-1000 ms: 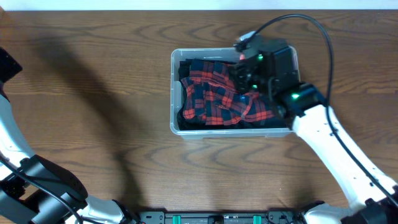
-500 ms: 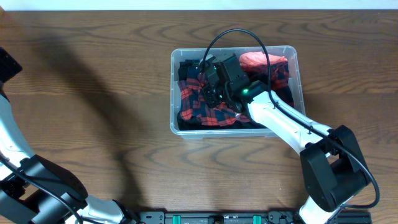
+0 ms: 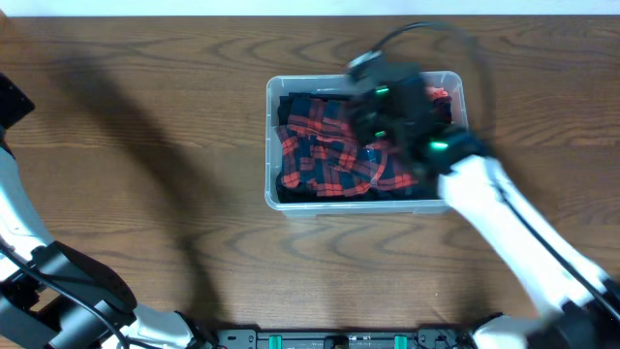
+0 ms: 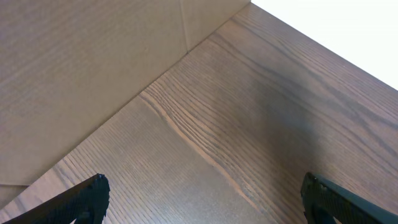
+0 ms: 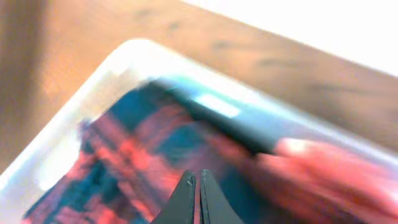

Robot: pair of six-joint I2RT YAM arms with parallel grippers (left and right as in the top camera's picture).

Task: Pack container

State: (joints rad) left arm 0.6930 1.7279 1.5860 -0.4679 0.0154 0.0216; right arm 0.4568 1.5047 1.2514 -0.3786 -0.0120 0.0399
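Observation:
The clear container [image 3: 268, 145] stands at the table's middle, holding a red and blue plaid cloth [image 3: 325, 155] and a plain red cloth [image 3: 441, 97] at its right end. My right gripper [image 3: 383, 116] is blurred, above the tub's right half. In the right wrist view its fingers [image 5: 199, 177] are pressed together with nothing between them, just over the plaid cloth [image 5: 137, 143], with the tub's rim [image 5: 118, 56] beyond. My left gripper [image 4: 202, 193] is open and empty over bare wood, far from the tub.
The left arm [image 3: 12, 99] sits at the far left edge of the table. A cardboard-coloured wall [image 4: 87, 56] rises beside the table in the left wrist view. Bare wooden tabletop [image 3: 145, 165] surrounds the tub.
My right gripper swung left over the plaid cloth, uncovering the red cloth, then moved back right and is blurred with motion now. The left arm has not moved.

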